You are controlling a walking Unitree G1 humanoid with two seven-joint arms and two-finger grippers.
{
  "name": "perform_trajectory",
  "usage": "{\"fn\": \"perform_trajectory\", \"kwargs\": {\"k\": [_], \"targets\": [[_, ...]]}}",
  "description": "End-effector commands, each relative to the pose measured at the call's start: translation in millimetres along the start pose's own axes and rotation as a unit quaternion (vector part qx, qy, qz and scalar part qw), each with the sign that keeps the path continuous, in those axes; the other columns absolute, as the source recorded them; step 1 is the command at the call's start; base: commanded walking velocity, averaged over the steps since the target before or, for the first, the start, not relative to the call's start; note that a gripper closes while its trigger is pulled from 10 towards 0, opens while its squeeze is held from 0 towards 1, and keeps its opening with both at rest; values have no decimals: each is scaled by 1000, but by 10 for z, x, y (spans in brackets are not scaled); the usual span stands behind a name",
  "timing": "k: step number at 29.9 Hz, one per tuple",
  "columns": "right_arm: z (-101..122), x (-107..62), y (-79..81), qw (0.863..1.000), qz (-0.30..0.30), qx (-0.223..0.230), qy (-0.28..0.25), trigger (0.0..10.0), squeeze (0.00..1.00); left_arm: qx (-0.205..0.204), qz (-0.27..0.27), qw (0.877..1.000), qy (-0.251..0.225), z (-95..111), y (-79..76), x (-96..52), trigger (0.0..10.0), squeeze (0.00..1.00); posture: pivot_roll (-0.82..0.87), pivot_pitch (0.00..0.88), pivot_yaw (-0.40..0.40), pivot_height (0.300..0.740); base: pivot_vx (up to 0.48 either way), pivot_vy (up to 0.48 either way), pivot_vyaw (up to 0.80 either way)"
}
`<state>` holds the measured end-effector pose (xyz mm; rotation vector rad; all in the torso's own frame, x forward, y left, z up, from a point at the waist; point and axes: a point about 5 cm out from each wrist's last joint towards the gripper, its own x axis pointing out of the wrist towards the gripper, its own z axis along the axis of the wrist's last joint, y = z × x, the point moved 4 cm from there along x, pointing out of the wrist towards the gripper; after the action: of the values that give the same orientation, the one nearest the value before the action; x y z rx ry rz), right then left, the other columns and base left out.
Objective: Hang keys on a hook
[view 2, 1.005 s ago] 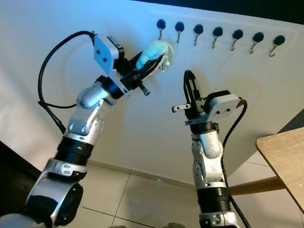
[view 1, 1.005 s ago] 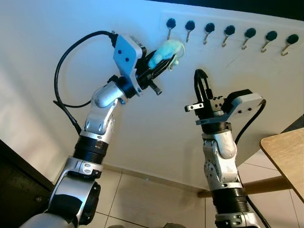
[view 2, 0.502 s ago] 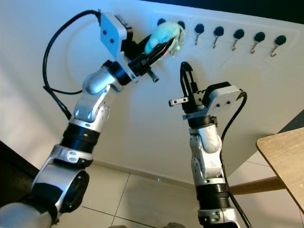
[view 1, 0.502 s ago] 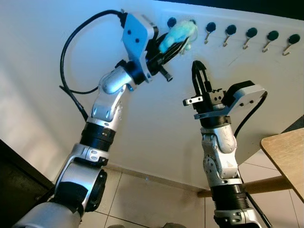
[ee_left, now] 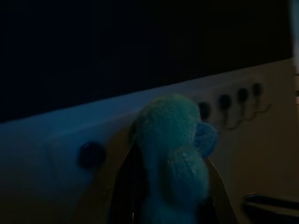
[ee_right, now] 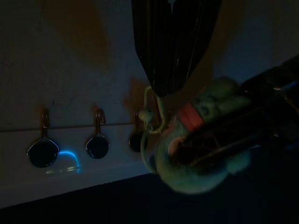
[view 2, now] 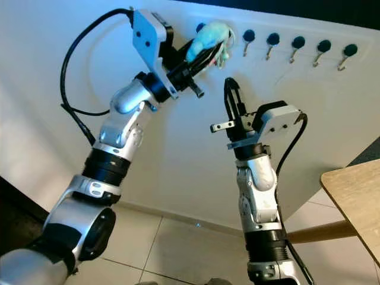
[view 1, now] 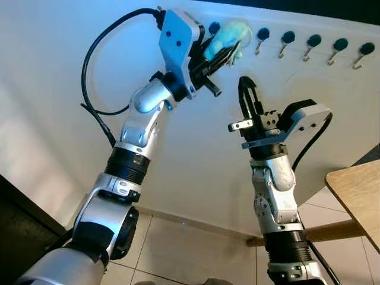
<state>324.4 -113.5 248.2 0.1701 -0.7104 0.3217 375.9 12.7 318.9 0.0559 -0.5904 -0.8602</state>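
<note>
The left gripper (view 1: 228, 50), two long black fingers on a silver arm, is raised high against the white wall (view 1: 71, 89) and is clenched on a fluffy pale-blue plush keychain toy (view 1: 225, 37). The toy sits right at the row of black-knobbed metal wall hooks (view 1: 314, 41), covering the second hook from the left, with the first black-knobbed hook (view 1: 214, 27) just beside it on the left. A thin pale-green ring and clasp (ee_right: 150, 114) dangles from the toy close to the wall; in the dim right wrist view it hangs just in front of a hook, but whether it is actually caught on one cannot be told. The keys themselves cannot be made out. The right gripper (view 1: 249, 98) stands upright below and slightly to the right of the toy, its black fingers pointing up with tips drawn together, grasping nothing. A light wooden table corner (view 1: 356, 196) juts in at the lower right, above a pale tiled floor (view 1: 184, 249).
</note>
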Motion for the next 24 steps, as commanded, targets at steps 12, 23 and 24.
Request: {"fn": "perform_trajectory", "kwargs": {"k": [12,23,24], "targets": [[26,-10,4,1000,4,5,1,10000,0,17,38,999,18,-64,227,-89,10000,0,58,53,-43,740,0,0,0],[26,-5,12,1000,7,8,2,10000,0,1,52,998,33,-123,344,-189,10000,0,58,56,-46,740,0,0,0],[26,-5,12,1000,7,8,2,10000,0,1,52,998,33,-123,344,-189,10000,0,58,56,-46,740,0,0,0]]}}
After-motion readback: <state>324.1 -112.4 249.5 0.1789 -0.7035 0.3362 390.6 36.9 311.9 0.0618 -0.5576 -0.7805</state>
